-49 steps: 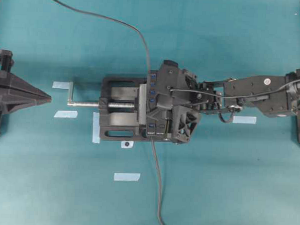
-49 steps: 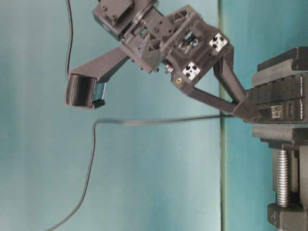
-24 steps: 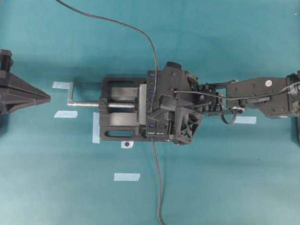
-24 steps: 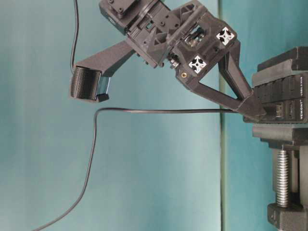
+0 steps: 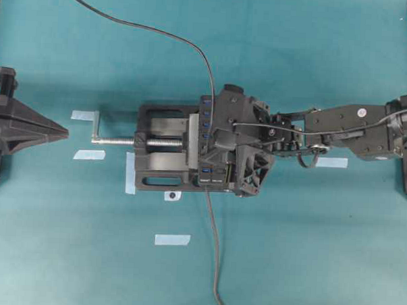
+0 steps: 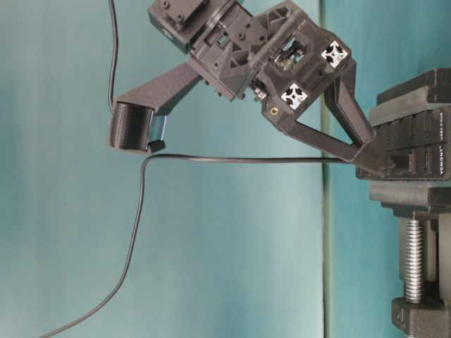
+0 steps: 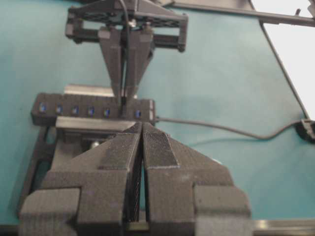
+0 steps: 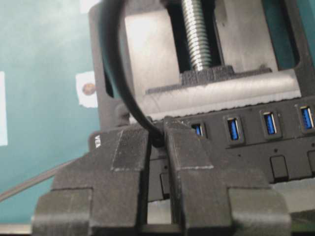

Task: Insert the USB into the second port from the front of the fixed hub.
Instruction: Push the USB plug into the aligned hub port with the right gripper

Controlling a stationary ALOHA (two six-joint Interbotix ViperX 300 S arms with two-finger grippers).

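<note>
I saw my right gripper (image 8: 156,142) pinched narrow on the small black USB plug (image 8: 156,139) at the end of its thin dark cable (image 6: 232,160), tips pressed against the long black fixed hub with blue sockets (image 8: 266,142). The hub sat clamped in the black bench vise with a silver screw (image 5: 160,142), mid-table on the teal surface (image 5: 307,251). My left gripper (image 7: 141,147) rested shut and empty at the left edge.
</note>
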